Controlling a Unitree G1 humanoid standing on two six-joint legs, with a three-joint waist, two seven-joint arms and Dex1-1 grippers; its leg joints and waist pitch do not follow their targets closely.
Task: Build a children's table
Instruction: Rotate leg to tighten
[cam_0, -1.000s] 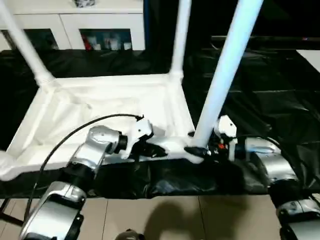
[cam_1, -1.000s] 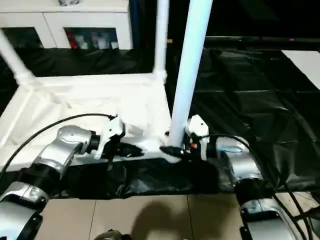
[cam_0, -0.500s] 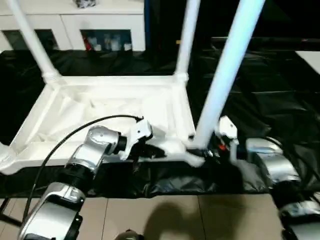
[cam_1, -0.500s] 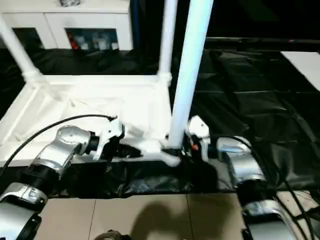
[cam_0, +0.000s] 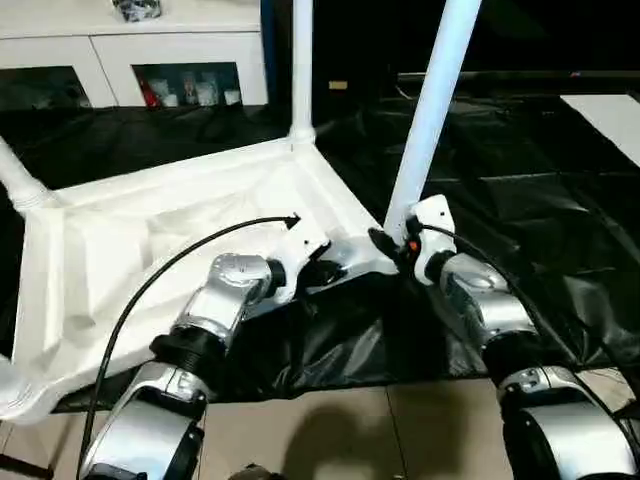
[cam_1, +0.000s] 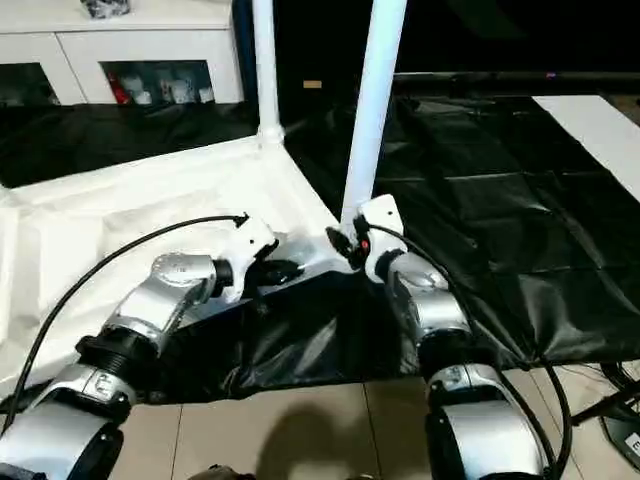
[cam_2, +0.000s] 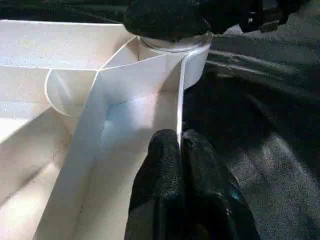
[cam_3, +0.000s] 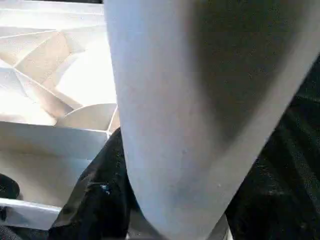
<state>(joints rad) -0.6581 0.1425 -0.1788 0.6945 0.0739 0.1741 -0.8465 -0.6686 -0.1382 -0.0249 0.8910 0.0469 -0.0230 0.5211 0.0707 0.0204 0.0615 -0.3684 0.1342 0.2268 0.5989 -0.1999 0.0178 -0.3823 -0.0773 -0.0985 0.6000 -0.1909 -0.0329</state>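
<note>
**Q:** Claws first: how far open is each, and what does it grip?

**A:** Left claw (cam_2: 177, 165) has its two black fingers pressed together, pinching the thin white rim wall of the children's table (cam_0: 150, 240) close to the near corner socket (cam_2: 172, 62). Right claw (cam_0: 392, 245) sits at the foot of the nearest leg (cam_0: 425, 115), its fingers spread about halfway around the round tube where the tube enters that socket. In the right wrist view the leg stands just in front of the camera, with one black finger (cam_3: 102, 192) lying against its side.

**Q:** Where is the table, and how many legs can be counted?

**A:** It lies upside down on black sheeting (cam_0: 520, 190) that covers the tabletop, ribbed underside facing up. Three legs stand upright in corner sockets: the near one at the right claw, one at the far corner (cam_0: 301, 65), and one at the left edge (cam_0: 18, 180).

**Q:** Any containers?

**A:** One white cabinet (cam_0: 160, 50) with glass doors stands behind; small items sit on its shelves, too small to identify.
</note>
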